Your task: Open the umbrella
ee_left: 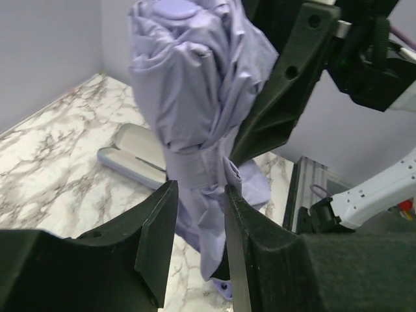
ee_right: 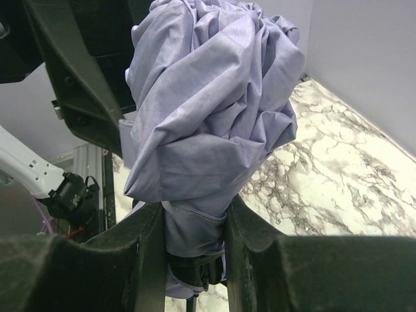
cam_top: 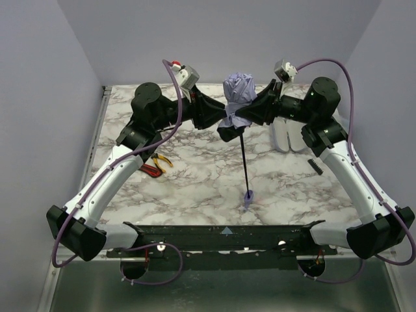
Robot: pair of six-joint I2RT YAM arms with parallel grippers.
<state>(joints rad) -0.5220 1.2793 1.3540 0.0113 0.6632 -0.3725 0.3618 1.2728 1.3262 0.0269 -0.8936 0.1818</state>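
Observation:
The umbrella (cam_top: 239, 91) is held upright above the table's middle, its lavender canopy still bundled. Its thin black shaft (cam_top: 244, 162) runs down to the small lavender handle (cam_top: 248, 197), which rests on the marble. My right gripper (cam_top: 250, 117) is shut on the lower canopy; in the right wrist view (ee_right: 194, 211) its fingers squeeze the fabric (ee_right: 208, 117). My left gripper (cam_top: 221, 122) comes in from the left. In the left wrist view (ee_left: 195, 188) its fingers stand close on both sides of the hanging fabric (ee_left: 188, 97) and touch it.
A white clamshell case (cam_top: 289, 136) lies open at the back right and also shows in the left wrist view (ee_left: 133, 153). Pliers (cam_top: 156, 166) with red and yellow handles lie at the left. A small black strip (cam_top: 315, 166) lies near the right arm.

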